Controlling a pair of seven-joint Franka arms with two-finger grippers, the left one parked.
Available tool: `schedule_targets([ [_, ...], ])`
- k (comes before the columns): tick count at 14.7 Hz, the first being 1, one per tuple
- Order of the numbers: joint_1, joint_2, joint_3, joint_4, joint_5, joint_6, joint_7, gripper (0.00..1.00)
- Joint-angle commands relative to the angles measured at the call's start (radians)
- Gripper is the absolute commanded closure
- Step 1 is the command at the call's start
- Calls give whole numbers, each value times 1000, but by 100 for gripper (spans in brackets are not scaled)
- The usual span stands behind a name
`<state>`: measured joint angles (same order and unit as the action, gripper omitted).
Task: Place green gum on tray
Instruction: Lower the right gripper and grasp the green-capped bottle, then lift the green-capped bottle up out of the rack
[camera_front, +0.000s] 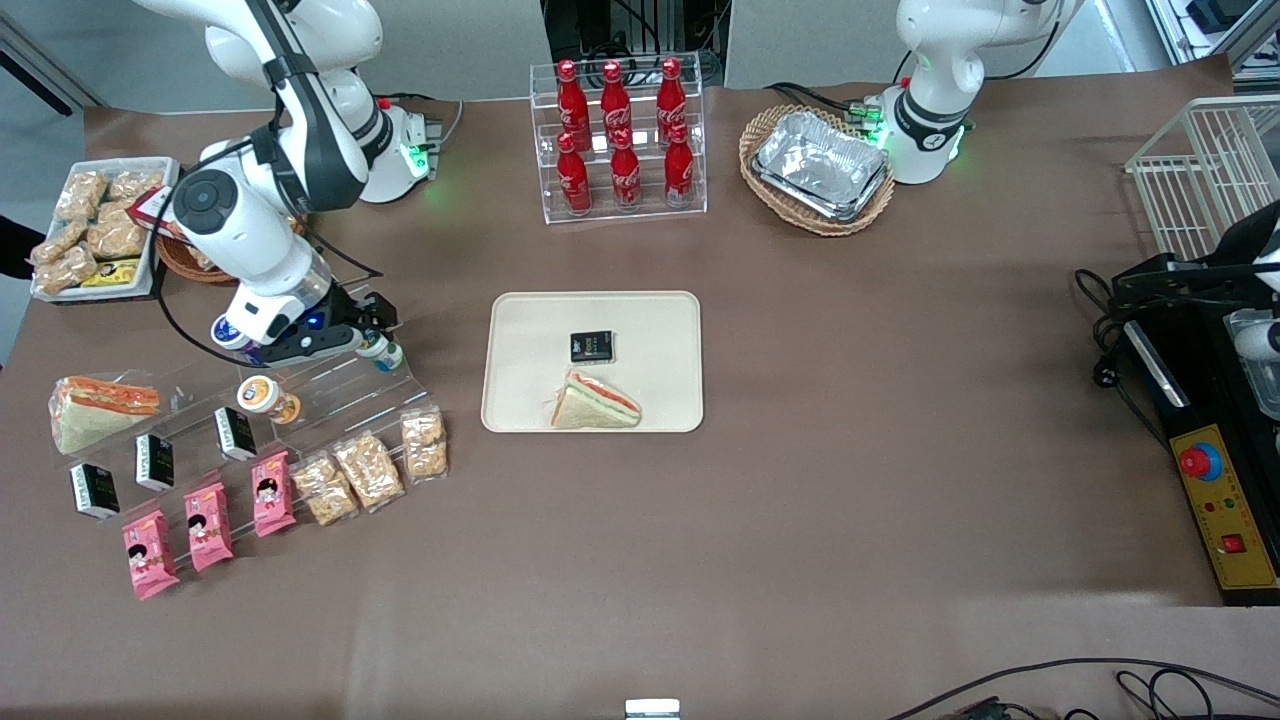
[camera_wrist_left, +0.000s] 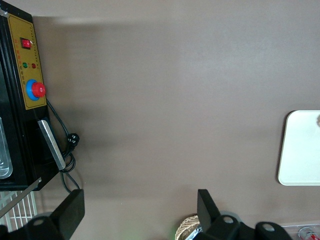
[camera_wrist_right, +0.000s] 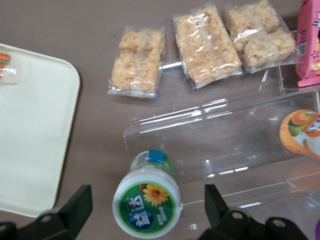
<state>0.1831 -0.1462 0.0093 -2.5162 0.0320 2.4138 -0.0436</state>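
Tool (camera_wrist_right: 145, 207) spread wide, straddling green gum (camera_wrist_right: 147, 201) upright on clear stepped rack (camera_wrist_right: 225, 135), well apart from tray (camera_front: 520, 330). Probably light, rigid, slick plastic; best pinched across cylindrical body below lid.

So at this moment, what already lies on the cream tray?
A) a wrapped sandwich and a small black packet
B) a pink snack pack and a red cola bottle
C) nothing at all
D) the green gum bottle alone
A: the tray carries a wrapped sandwich and a small black packet, while the green gum stands on the clear display stand between the open fingers of the gripper.
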Motion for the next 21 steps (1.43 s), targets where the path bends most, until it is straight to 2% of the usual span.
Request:
schedule_targets([
  [1,13,-9,-6,-23,3,36,-10,0],
  [11,12,-9,-6,-79,-3,108,-13,0],
  [13,12,-6,-6,-79,-3,108,-13,6],
  [15,12,-4,-6,-79,-3,107,-12,29],
  [17,12,-3,-6,-78,-3,103,-10,59],
  [18,12,-1,-6,-76,-3,102,-10,69],
  [19,12,0,-6,-73,-3,100,-9,73],
  [21,9,-1,-9,-64,-3,96,-7,73],
])
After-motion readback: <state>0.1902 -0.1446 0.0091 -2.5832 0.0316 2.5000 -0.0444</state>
